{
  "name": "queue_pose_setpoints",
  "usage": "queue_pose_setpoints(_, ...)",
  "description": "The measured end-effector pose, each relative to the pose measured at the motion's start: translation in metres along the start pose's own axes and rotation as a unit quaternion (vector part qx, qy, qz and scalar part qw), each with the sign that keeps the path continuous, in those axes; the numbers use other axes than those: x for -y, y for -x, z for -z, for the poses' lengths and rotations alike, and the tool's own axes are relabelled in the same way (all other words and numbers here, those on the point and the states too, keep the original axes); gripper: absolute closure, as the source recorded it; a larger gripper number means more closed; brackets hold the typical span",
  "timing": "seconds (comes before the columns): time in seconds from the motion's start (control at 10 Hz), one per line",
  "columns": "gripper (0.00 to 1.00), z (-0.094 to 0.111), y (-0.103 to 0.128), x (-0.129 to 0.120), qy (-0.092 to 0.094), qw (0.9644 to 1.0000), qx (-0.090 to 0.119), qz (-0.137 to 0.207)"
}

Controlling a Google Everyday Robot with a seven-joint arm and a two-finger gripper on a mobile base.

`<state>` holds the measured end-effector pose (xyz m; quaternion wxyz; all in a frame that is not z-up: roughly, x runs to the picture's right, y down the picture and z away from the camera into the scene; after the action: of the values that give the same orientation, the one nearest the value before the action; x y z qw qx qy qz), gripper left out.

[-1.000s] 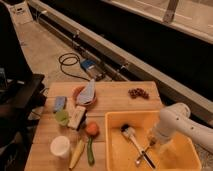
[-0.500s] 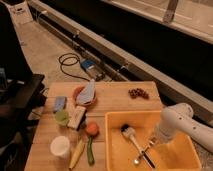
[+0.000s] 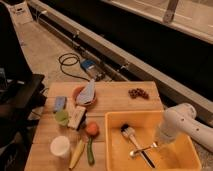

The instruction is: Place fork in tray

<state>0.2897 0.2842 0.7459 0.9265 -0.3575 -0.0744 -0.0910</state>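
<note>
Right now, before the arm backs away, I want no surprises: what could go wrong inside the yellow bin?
The gripper hangs low inside the large yellow plastic bin, closed on the slim silvery metal fork; withdrawing will carry the fork along. The fork lies across the dark slim handle of a brush, so any nudge might shift both.
</note>
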Motion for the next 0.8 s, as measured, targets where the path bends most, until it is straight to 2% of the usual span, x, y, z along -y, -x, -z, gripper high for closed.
queue_pose_setpoints(0.1, 1.00, 0.015, -0.002, 0.000, -0.010, 0.9999, -0.009, -0.008)
queue_pose_setpoints(0.2, 1.00, 0.038, -0.009, -0.001, -0.023, 0.9992, -0.023, -0.023)
queue_pose_setpoints(0.4, 1.00, 0.070, -0.023, -0.003, -0.038, 0.9969, -0.045, -0.053)
queue_pose_setpoints(0.8, 1.00, 0.110, -0.044, -0.004, -0.058, 0.9913, -0.075, -0.091)
